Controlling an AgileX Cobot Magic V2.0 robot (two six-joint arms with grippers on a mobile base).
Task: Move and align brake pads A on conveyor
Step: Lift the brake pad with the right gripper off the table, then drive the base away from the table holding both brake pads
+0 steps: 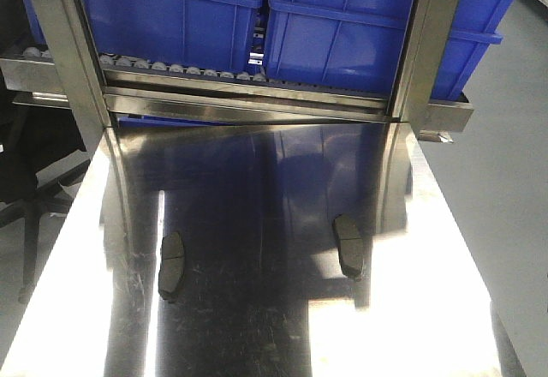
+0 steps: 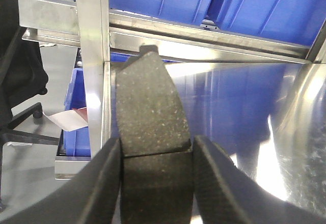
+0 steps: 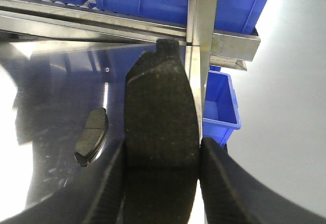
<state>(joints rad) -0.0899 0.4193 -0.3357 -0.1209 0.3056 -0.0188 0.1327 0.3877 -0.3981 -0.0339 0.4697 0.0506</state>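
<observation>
In the left wrist view my left gripper (image 2: 155, 183) is shut on a dark grey brake pad (image 2: 150, 117) that points away towards the steel post. In the right wrist view my right gripper (image 3: 162, 183) is shut on another brake pad (image 3: 160, 107), with a thin gap at its right finger. Two brake pads lie flat on the shiny steel tabletop, one on the left (image 1: 171, 264) and one on the right (image 1: 348, 244). One lying pad also shows in the right wrist view (image 3: 91, 135). Neither gripper shows in the front view. The conveyor is in view.
Two steel posts (image 1: 68, 51) (image 1: 424, 43) stand at the tabletop's far corners. Behind them a steel roller track (image 1: 184, 70) carries blue bins (image 1: 171, 17) (image 1: 368, 34). A blue bin (image 3: 221, 104) sits low under the roller track. A black chair (image 2: 18, 91) is on the left.
</observation>
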